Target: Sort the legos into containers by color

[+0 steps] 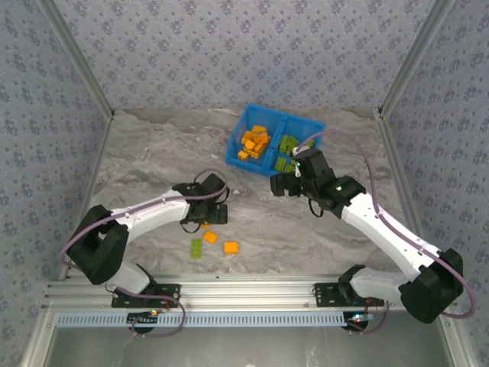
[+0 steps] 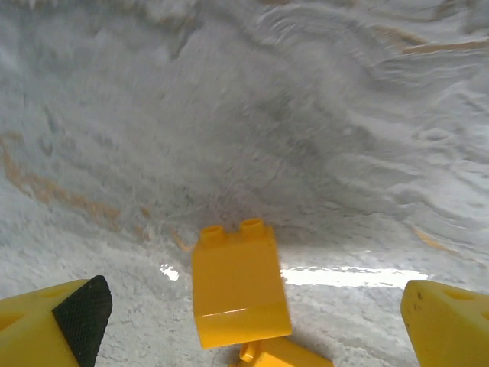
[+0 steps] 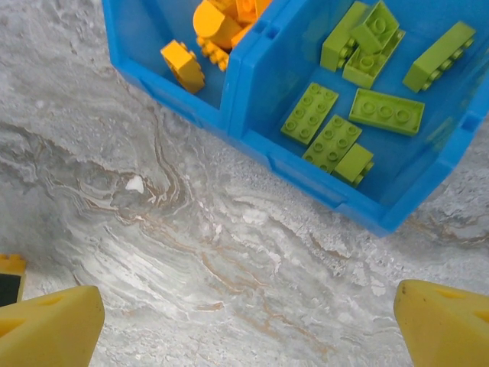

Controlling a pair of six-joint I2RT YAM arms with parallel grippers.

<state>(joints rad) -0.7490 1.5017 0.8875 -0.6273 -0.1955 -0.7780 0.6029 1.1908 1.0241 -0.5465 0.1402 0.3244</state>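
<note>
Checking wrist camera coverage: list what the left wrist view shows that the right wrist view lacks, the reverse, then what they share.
Left wrist: an orange brick on the table within the open left gripper, a second orange piece nearer the camera. Right wrist: the blue bin, orange legos in one compartment, green legos in the other, beyond the open right gripper. Shared: marbled table, yellow fingers spread, holding nothing.

- A grey-veined marble-look tabletop (image 1: 145,164) lies beneath me, glossy with a glare streak.
- Pale grey-blue floral-patterned walls (image 1: 229,46) enclose me on three sides.
</note>
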